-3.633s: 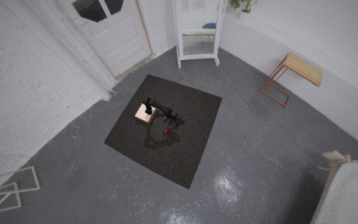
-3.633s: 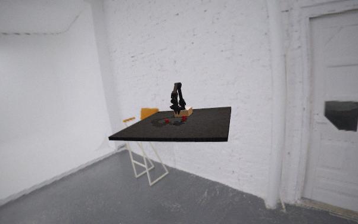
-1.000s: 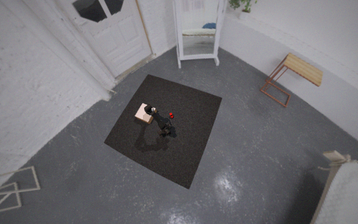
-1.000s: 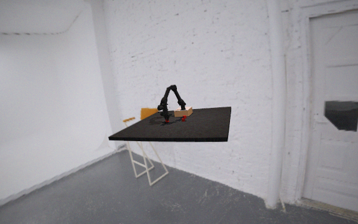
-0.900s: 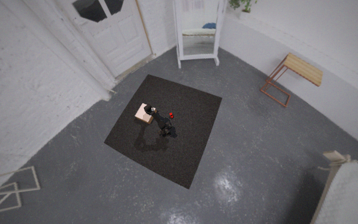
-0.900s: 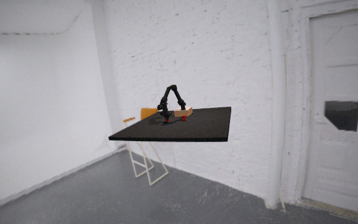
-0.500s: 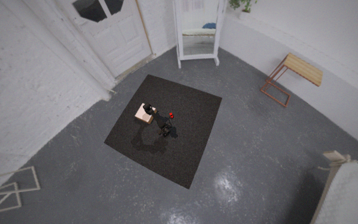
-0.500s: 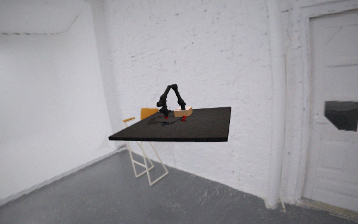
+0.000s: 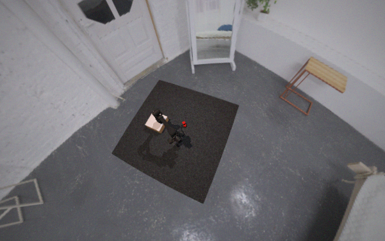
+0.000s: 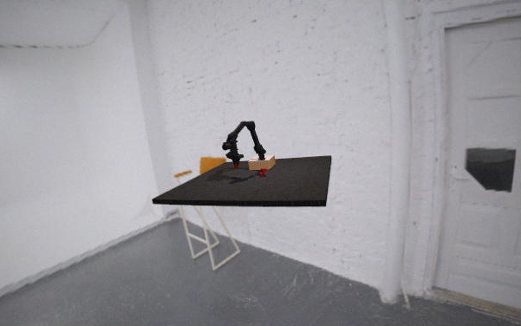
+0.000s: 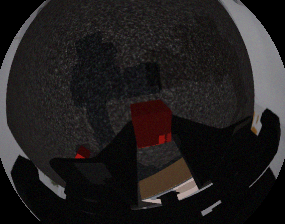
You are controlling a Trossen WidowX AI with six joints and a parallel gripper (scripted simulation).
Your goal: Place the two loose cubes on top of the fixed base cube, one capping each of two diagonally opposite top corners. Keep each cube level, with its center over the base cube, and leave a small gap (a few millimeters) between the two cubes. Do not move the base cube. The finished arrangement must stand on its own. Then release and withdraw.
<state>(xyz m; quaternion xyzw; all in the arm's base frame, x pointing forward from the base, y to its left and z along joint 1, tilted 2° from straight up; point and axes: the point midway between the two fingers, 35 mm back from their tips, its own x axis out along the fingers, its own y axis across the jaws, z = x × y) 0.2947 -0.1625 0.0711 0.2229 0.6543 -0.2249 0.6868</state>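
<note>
A red cube [image 10: 236,166] [image 11: 150,125] is between the fingers of my gripper [image 10: 236,164] [image 11: 150,121], which is shut on it. The held cube is above the dark table top, with a shadow beyond it in the wrist view. The other red cubes [image 9: 184,124] [image 10: 263,174] are together away from the gripper. In the exterior view one appears to sit offset on top of the other; their exact alignment is too small to tell. A bit of red [image 11: 83,151] also shows at the left in the wrist view, partly hidden by a finger.
The dark square table top [image 9: 202,160] [image 10: 296,188] carries everything. The arm's base stands on a pale wooden block [image 9: 153,123] [image 10: 260,165], whose side also shows low in the wrist view [image 11: 165,180]. The arm arches from the block to the gripper.
</note>
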